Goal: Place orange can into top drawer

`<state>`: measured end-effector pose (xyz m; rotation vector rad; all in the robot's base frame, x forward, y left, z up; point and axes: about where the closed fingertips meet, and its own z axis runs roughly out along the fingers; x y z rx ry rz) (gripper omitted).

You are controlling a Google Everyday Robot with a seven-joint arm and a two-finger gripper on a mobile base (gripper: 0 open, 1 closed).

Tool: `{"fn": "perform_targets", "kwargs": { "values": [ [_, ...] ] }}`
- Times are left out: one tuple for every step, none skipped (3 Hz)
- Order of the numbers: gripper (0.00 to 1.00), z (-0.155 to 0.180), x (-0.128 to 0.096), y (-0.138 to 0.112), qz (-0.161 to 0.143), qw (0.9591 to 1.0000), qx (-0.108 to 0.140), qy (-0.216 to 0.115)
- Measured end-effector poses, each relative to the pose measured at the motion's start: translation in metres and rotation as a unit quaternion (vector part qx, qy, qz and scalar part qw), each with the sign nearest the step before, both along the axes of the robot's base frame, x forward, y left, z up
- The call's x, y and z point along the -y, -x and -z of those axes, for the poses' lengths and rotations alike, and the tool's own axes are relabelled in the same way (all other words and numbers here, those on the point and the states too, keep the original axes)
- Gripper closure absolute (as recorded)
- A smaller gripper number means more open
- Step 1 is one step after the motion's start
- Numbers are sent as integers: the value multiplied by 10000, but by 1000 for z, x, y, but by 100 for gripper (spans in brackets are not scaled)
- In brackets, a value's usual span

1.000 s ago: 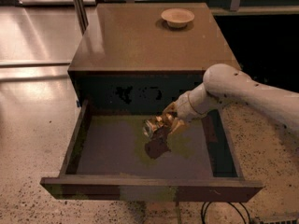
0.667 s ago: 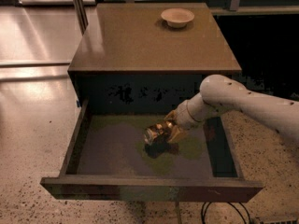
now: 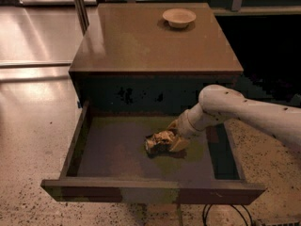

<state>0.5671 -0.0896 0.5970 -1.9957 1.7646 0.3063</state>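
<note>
The gripper [image 3: 168, 140] sits low in the drawer [image 3: 113, 150], clamped on the can [image 3: 155, 144] at mid-floor, so it should release gently, then lift straight up.

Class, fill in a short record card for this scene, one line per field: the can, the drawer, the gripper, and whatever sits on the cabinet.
orange can: inside the drawer, near the middle of its floor
top drawer: pulled open
gripper: down in the drawer, against the can's right side
bowl: on the cabinet top, towards the back
</note>
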Motion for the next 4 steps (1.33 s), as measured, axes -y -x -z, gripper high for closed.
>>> {"fn": "perform_targets", "kwargs": {
  "values": [
    [82,0,0,0,0,10000,0,0],
    [58,0,0,0,0,10000,-1,0],
    [35,0,0,0,-1,10000,-1,0],
    [12,0,0,0,-1,10000,-1,0]
  ]
}}
